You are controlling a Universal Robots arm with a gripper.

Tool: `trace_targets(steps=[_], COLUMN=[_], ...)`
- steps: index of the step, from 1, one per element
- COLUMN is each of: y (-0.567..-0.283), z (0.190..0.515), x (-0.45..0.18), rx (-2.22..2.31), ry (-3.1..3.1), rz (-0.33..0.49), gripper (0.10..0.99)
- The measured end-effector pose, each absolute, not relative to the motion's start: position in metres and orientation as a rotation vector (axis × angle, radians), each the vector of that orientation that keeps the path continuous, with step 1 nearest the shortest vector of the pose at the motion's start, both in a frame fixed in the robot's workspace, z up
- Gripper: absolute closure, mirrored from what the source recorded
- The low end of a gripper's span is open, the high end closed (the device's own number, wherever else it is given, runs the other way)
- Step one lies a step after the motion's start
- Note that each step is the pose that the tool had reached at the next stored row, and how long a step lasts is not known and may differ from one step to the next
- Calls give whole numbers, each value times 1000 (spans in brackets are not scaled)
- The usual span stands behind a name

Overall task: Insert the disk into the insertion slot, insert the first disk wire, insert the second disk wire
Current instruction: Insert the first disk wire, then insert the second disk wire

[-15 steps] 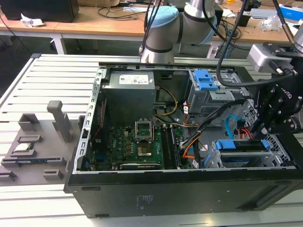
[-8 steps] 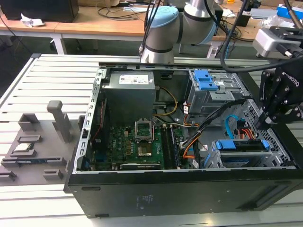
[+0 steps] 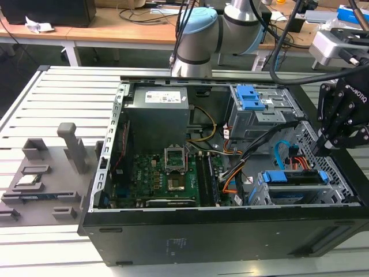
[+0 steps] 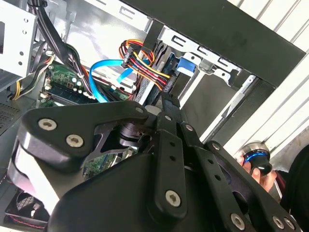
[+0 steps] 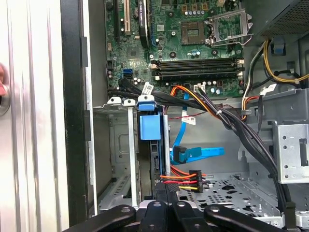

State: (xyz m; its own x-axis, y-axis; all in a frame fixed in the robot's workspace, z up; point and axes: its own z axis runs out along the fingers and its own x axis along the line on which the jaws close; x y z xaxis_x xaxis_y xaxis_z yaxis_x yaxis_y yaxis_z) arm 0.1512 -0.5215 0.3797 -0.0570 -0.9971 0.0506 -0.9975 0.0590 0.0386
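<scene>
On the slatted table (image 3: 57, 92), open computer case (image 3: 202, 236), robot arm (image 3: 199, 40) behind at 12 o'clock. Inside: power supply (image 3: 158, 115) at 11, motherboard (image 3: 173, 173) at 7, tall grey cage (image 3: 253, 115) at 1. Perforated drive cage (image 3: 340, 184) at 4 o'clock, disk (image 3: 294, 179) already seated in it, blue carrier tab (image 5: 147, 125) showing. Gripper (image 3: 323, 147) hangs over the case's right edge, fingers drawn close together. Its tips (image 5: 166, 203) are short of the red-orange-yellow power plug (image 5: 181, 176) beside the disk; it is not pinched. Blue data cable (image 5: 198, 152) lies just beside the plug and black cable bundle (image 5: 231, 121) crosses nearby.
</scene>
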Motion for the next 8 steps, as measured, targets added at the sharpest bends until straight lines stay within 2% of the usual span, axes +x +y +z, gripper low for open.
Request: trace_targets(steps=[8], y=[-522], z=[380], x=[151], rx=[2112], ry=[-2239], rz=[10], gripper=[980])
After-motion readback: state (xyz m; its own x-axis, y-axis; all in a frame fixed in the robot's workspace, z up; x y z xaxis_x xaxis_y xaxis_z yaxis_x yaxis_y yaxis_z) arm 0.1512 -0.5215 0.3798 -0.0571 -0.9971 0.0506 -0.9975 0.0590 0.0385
